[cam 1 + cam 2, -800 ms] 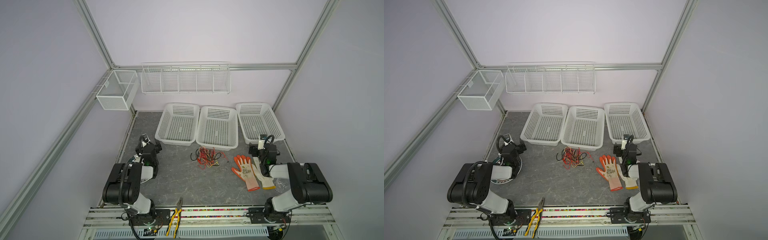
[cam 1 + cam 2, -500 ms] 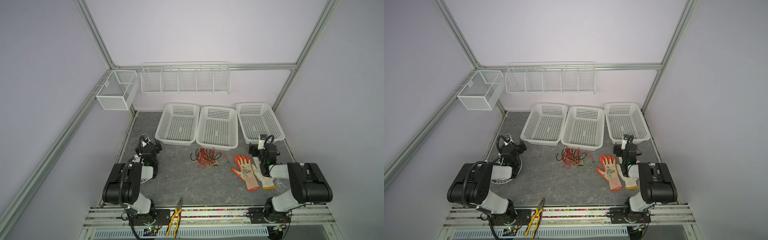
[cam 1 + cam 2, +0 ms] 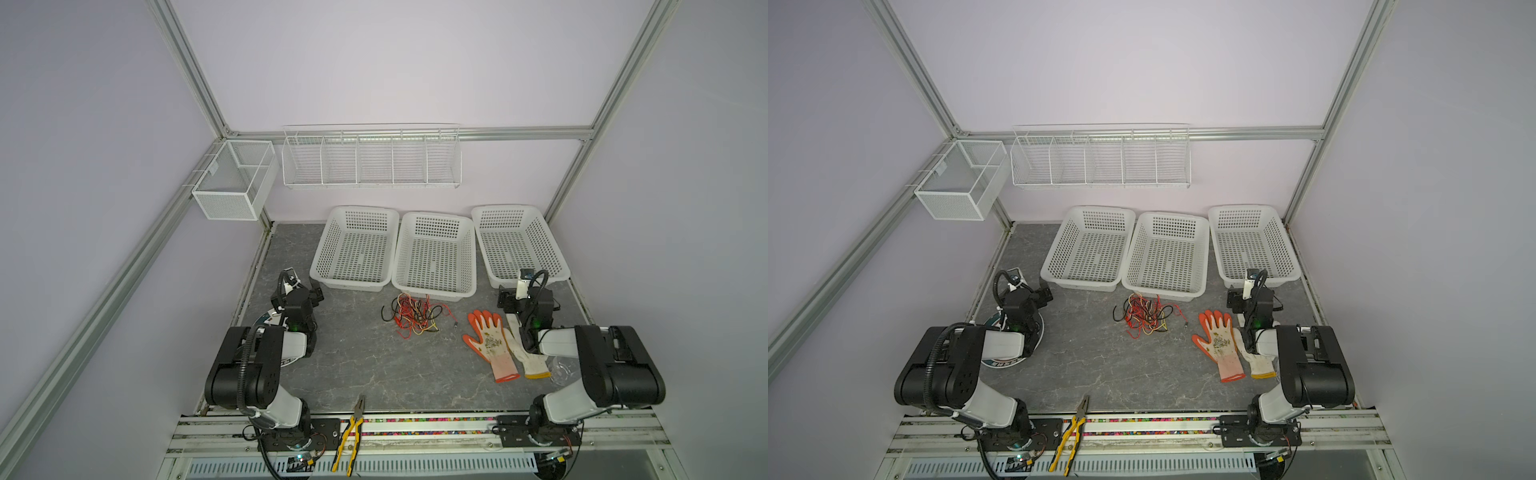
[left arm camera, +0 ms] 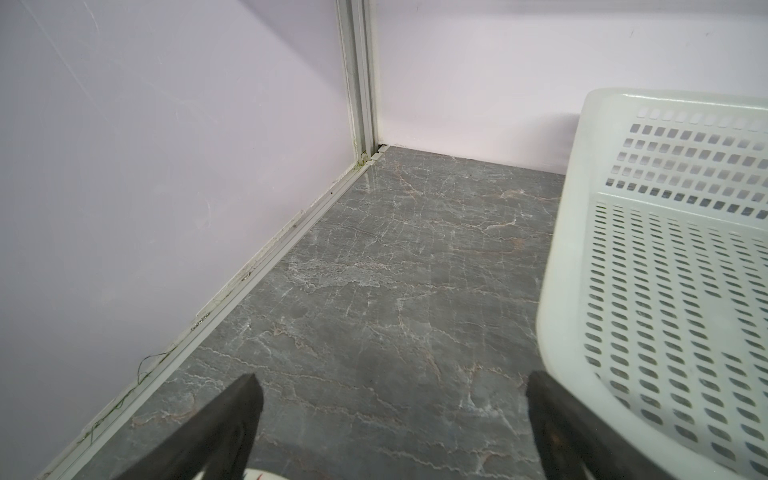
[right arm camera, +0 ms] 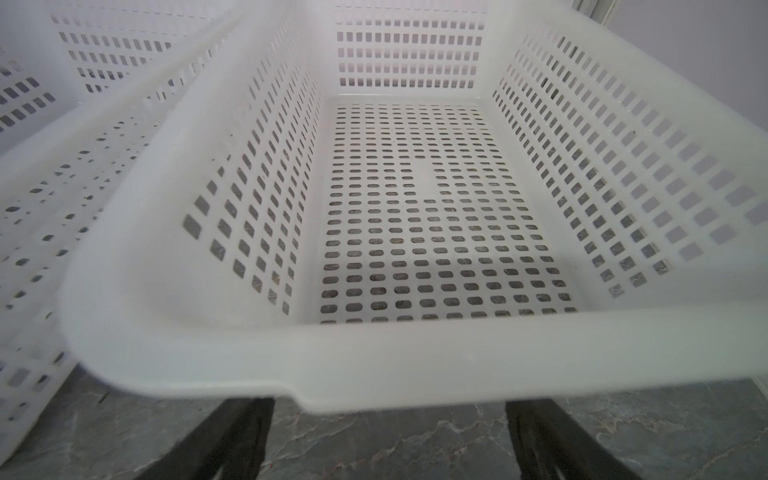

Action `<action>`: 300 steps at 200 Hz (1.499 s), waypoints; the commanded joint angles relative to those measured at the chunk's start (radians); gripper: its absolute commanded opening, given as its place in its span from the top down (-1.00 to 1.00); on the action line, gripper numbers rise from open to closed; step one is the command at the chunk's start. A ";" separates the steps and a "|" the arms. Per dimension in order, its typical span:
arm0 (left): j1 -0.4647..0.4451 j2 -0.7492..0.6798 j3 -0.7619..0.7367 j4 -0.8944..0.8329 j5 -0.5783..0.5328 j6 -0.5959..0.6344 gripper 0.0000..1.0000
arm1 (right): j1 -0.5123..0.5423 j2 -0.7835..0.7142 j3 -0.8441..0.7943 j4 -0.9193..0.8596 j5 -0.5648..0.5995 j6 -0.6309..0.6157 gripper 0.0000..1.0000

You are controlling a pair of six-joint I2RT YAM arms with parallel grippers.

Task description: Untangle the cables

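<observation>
Nothing is moving since a moment ago; both arms are staying folded.
At the bottom edge of both top views, yellow pliers are lying. Higher up, the cables are sitting tangled in the middle of the gray table, away from both arms. The left gripper and the right gripper are holding their jaws wide apart, gripping nothing. Behind them, white baskets are standing.

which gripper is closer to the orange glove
Right. The right gripper sits just beyond the glove's far end; the left gripper is across the table, past the cables.
</observation>
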 commanded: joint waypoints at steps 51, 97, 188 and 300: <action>-0.003 -0.006 -0.002 0.020 0.011 -0.006 -1.00 | 0.006 -0.013 0.009 0.026 0.008 -0.009 -0.76; -0.003 -0.090 -0.032 0.005 -0.022 -0.019 -1.00 | 0.014 -0.056 0.054 -0.090 0.037 -0.006 -0.76; -0.082 -0.398 0.079 -0.487 0.073 -0.071 -1.00 | 0.048 -0.192 0.158 -0.433 0.073 0.015 -0.77; -0.456 -0.496 0.095 -0.668 0.134 -0.129 -1.00 | 0.125 -0.443 0.208 -0.736 0.037 0.085 -0.82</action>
